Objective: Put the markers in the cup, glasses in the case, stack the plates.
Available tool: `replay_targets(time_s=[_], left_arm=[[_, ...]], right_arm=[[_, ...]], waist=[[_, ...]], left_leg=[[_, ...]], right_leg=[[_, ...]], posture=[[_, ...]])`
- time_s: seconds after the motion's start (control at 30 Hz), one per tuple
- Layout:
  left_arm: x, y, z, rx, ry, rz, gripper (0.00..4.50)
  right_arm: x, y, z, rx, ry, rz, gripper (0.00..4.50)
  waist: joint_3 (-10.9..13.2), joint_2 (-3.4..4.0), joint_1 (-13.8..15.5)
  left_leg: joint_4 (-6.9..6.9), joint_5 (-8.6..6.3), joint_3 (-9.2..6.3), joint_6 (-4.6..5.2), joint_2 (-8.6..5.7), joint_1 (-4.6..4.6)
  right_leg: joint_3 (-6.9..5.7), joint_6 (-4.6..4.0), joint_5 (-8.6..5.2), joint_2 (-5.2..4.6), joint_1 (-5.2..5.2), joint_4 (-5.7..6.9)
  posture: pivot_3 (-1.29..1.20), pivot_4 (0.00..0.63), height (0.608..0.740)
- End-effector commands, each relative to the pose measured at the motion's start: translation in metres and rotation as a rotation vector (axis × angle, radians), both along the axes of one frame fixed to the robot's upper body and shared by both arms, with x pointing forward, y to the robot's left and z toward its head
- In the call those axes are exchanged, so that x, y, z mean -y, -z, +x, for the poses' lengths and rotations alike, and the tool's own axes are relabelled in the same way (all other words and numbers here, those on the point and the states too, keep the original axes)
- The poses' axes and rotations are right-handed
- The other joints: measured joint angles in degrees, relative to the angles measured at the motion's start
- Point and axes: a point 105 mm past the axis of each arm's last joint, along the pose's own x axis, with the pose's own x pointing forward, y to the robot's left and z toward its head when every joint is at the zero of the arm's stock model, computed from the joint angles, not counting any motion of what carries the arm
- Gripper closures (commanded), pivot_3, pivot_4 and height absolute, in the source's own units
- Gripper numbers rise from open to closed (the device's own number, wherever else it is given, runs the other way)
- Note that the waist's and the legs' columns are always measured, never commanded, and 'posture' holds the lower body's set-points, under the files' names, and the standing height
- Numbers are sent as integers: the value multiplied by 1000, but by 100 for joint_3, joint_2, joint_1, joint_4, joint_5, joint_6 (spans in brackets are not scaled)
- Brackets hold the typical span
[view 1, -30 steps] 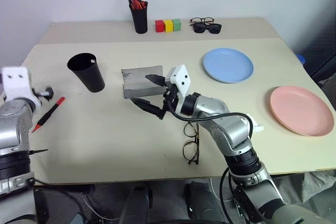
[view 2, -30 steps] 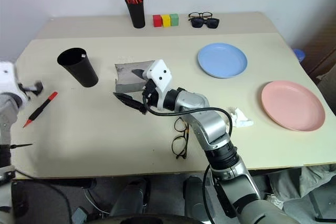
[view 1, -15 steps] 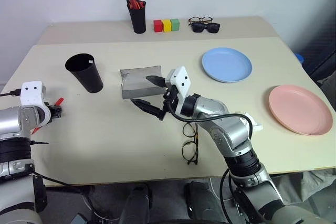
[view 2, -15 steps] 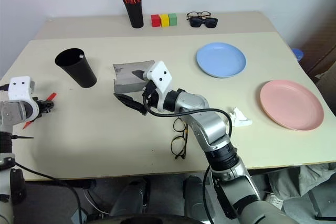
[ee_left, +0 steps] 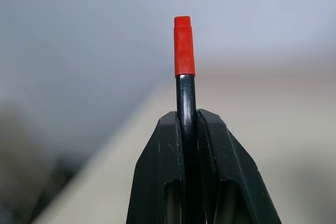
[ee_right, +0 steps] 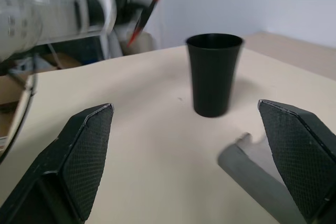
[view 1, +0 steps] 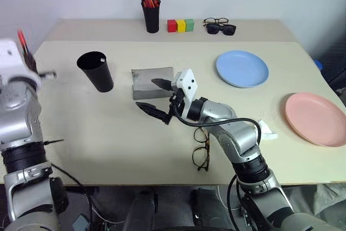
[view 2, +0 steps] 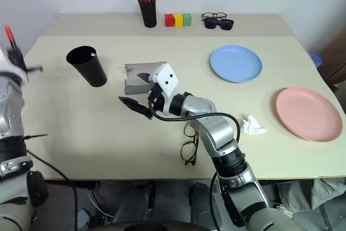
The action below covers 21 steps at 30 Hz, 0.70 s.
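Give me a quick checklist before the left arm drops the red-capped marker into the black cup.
1. Left gripper shut on the red-capped marker: ok.
2. Marker lifted off the table: ok.
3. Black cup upright, mouth open: ok.
4. Marker above the cup mouth: not ok, it is off to the cup's left.
5. Right gripper clear of the cup, jaws open near the grey case: ok.
6. Second marker located: cannot tell.

cup (view 2: 87, 66) upright | right claw (view 2: 139, 91) agape — over case (view 2: 141, 75) (grey)
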Motion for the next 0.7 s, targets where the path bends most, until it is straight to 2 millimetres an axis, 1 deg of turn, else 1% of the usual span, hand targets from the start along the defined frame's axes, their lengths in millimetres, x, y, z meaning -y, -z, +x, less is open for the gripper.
replay_targets(time_s=[0.03, 0.07, 0.1, 0.13, 0.2, 0.3, 0.4, 0.53, 0.6, 0.7], left_arm=[[54, -44, 2, 190, 126, 131, 4467], [63, -44, 6, 195, 156, 143, 4467], [68, -41, 12, 193, 175, 151, 4467], [71, -35, 18, 182, 187, 149, 4467], [74, -16, 32, 145, 195, 130, 4467], [75, 5, 44, 100, 200, 130, 4467], [73, 13, 48, 90, 196, 127, 4467], [71, 34, 53, 45, 212, 90, 4467], [73, 38, 54, 35, 223, 96, 4467], [69, 49, 55, 15, 210, 75, 4467]], right_arm=[[-3, -21, 1, 66, 2, 52, 0], [-3, -24, 4, 72, 22, 63, 0], [-1, -27, 9, 78, 49, 74, 0], [0, -29, 13, 83, 73, 83, 0], [5, -34, 22, 94, 124, 101, 0], [10, -36, 26, 104, 157, 108, 0], [13, -35, 27, 105, 168, 105, 0], [14, -34, 24, 103, 176, 108, 0], [14, -34, 24, 102, 177, 110, 0], [14, -35, 24, 103, 179, 112, 0]], waist=[[0, 0, 16], [0, 0, 6], [-1, 2, -7], [-1, 2, -38], [0, 5, -89], [0, 4, -161], [1, 3, -192], [1, 4, -172], [1, 4, -172], [1, 4, -175]], left_leg=[[1, 0, -2, 0, 0, 0], [1, 0, -2, 0, -1, 1], [1, 0, -1, 1, -1, 4], [1, 1, 0, 1, -1, 6], [0, 1, 2, 2, 3, 12], [0, 1, -7, 3, 11, 11], [0, 1, -6, 3, 11, 8], [0, 1, -6, 3, 12, 8], [3, 1, -6, 3, 11, 8], [2, 1, -7, 3, 11, 8]], right_leg=[[-2, 0, 0, 1, 4, -1], [-3, 1, 0, 2, 5, 0], [-2, 1, 0, 3, 7, 1], [-2, 2, -1, 4, 7, 3], [1, 1, -1, 11, 6, 9], [0, 0, -1, 25, 4, 14], [2, 0, -1, 25, 0, 14], [2, 0, -1, 25, 1, 14], [2, 1, -1, 23, 4, 14], [1, 1, -1, 24, 4, 15]], posture=[[0, 150, 740], [0, 150, 740], [0, 150, 740], [0, 150, 740], [0, 150, 740], [0, 150, 740], [0, 150, 740], [0, 150, 740], [0, 150, 740], [0, 150, 740]])
